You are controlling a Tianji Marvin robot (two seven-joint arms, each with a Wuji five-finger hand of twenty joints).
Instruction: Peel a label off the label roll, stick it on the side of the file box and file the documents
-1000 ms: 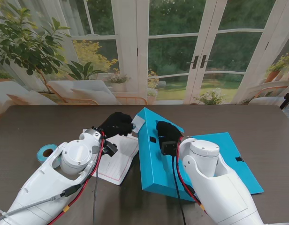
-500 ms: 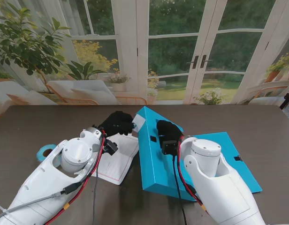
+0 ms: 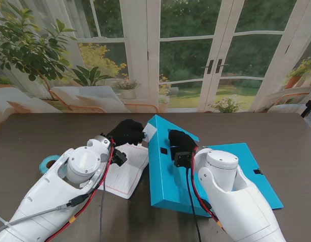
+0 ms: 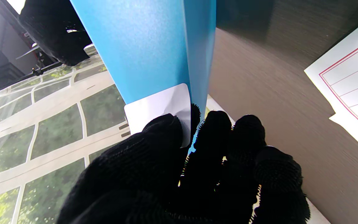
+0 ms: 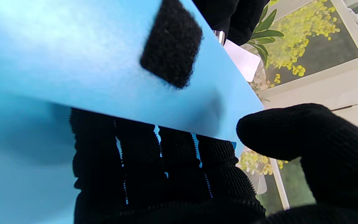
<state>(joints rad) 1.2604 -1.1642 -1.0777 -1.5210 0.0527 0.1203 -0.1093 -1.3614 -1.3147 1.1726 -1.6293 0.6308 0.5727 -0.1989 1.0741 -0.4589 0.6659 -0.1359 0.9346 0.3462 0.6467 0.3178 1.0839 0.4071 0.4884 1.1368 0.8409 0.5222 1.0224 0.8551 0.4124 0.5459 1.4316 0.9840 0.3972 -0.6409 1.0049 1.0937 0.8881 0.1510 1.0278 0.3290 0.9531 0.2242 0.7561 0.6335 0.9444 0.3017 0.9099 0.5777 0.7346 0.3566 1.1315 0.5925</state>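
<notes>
Label [image 4: 158,107] meets file box [image 3: 168,176]: my left hand [image 3: 128,132] pinches the white sticker over the box's far corner, thumb on one face, fingers seemingly behind. My right hand [image 3: 179,142] clamps the raised blue panel by its edge. The thin board looks light and bendy, best braced near that edge. Documents [image 3: 126,170] lie beside it; label roll [image 3: 47,163] sits far left.

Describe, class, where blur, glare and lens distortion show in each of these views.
Stand view: sharp and evenly lit. Left wrist view: window bars bend from lens distortion, sheen on the blue box face, table grain smeared. Right wrist view: the file box is glary and soft, its black patch fuzzy.
</notes>
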